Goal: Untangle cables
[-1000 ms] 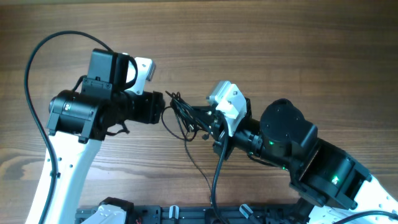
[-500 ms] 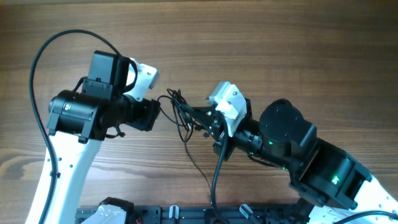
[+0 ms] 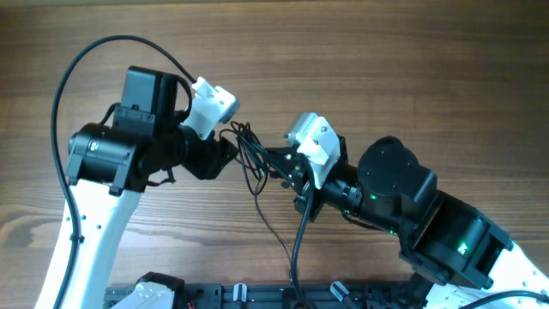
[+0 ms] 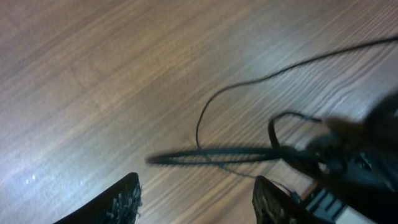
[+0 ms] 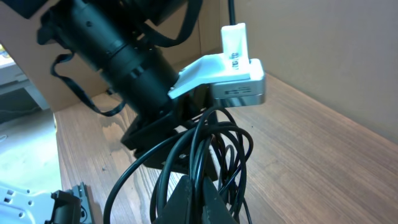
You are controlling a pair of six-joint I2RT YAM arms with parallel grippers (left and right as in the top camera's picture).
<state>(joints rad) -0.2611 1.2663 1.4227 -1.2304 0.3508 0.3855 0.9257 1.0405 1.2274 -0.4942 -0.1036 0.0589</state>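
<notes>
The left fingers [image 4: 124, 200] stand parted and empty, their tips just short of the cables [image 3: 249, 156], a thin dark tangle over the middle of the surface [image 3: 386, 51]. The right fingers [image 5: 189, 202] are clenched on the tangle's loops. The surface is brown wood grain, and a plain tan panel [image 5: 323, 37] rises behind it.

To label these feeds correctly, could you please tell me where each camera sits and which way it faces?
Overhead: above the table, looking straight down on both arms.
Left wrist: on the left arm, facing the table; open left tool at bottom.
Right wrist: faces the left arm over the right tool, shut on cables.
Shared: the cables.
</notes>
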